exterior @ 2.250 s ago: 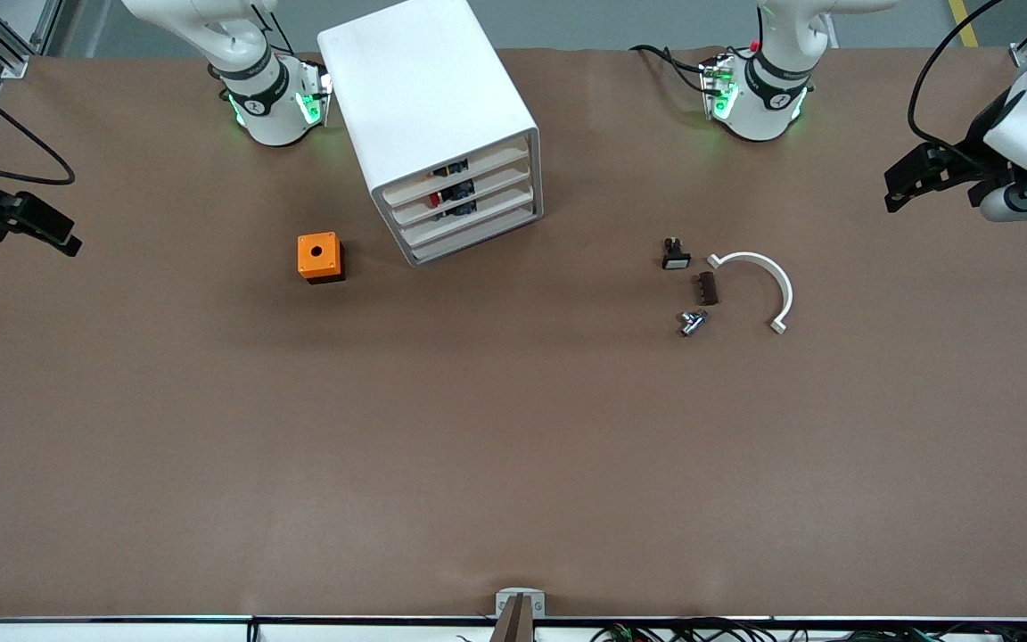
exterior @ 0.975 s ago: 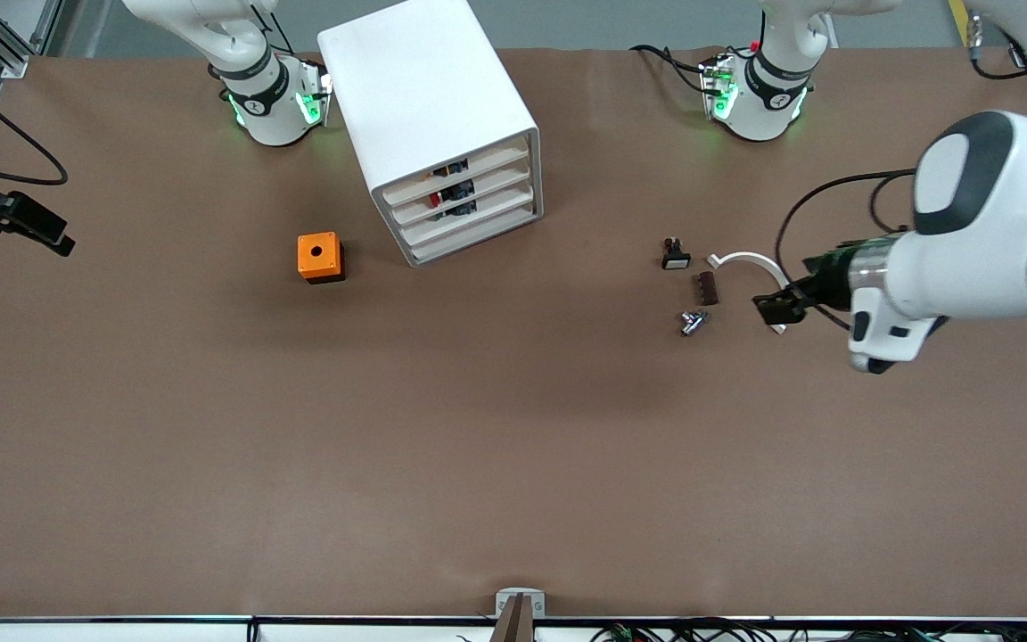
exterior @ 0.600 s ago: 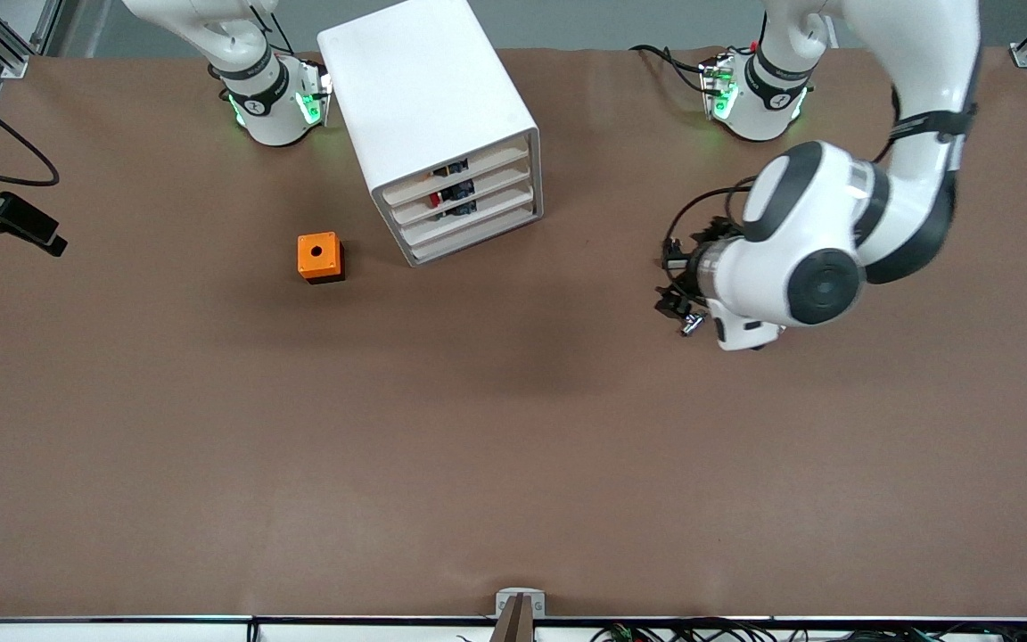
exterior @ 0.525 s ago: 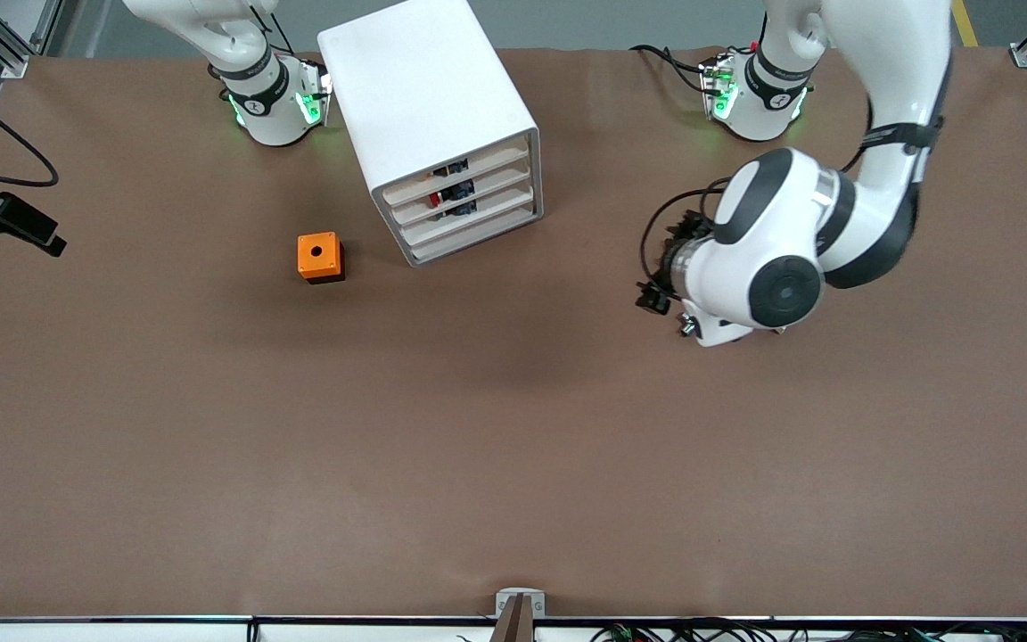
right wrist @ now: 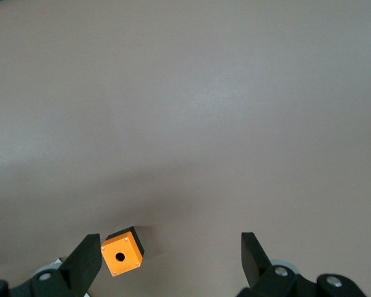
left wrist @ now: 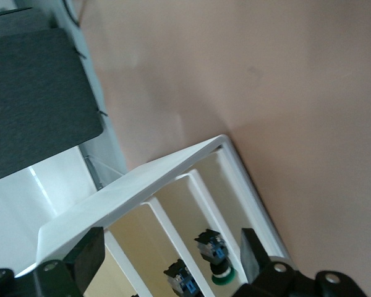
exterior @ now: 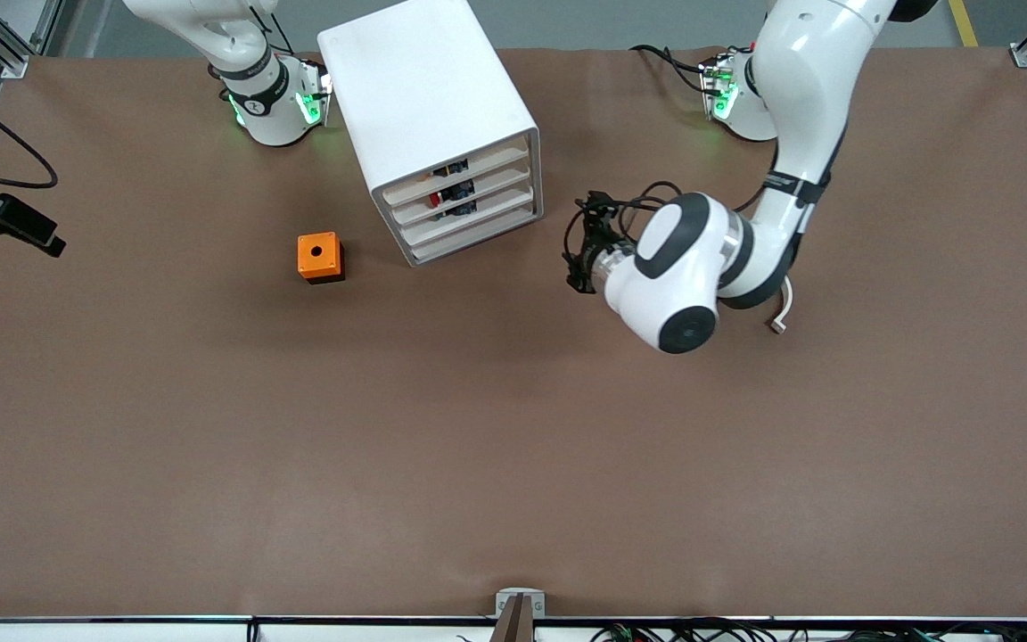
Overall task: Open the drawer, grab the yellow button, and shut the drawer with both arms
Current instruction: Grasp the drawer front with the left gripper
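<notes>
The drawer (exterior: 455, 170), top of 4 in the white cabinet (exterior: 429, 98), sits pushed in. The button cannot be told apart among the small parts in the trays. The left hand (exterior: 587, 254) hovers over the worktop (exterior: 513, 446) in front of the cabinet, fingers (left wrist: 83, 260) wide, holding nothing. The right hand (exterior: 10, 223) waits at its end, wide and empty. An orange cube (exterior: 320, 257) sits beside the cabinet.

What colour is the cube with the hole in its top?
Orange; the cube has black lower edges and shows best in the right wrist view.

Wide brown table (exterior: 478, 446), grey floor (exterior: 620, 22) at its top edge
</notes>
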Motion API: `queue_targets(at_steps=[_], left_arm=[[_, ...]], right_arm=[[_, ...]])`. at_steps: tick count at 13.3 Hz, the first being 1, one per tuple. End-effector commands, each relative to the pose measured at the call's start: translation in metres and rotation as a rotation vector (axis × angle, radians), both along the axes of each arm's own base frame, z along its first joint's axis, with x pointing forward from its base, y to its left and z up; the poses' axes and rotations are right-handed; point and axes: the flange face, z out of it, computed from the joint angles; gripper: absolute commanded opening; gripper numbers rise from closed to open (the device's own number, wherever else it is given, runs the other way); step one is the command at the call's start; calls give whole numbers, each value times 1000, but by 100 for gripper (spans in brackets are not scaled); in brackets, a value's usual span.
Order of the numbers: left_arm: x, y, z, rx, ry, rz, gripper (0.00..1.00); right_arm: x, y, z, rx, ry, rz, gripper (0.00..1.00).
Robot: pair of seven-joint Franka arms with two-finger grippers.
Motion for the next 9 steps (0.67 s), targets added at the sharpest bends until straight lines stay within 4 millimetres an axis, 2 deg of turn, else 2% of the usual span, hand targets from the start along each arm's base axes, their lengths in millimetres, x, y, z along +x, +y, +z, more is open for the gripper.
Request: queue_targets(at_steps=[1,5,9], left_arm=[[-7,-19,-20,48,124,87,95],[-23,-47,-42,138,321,241,86],[-41,-68,-45,216,438,295,81]], right_arm=[[-2,-9,-1,-4,7,13,100],[2,-8,-20,13,49,-18,100],[5,15,-27,83,77,-159,100]])
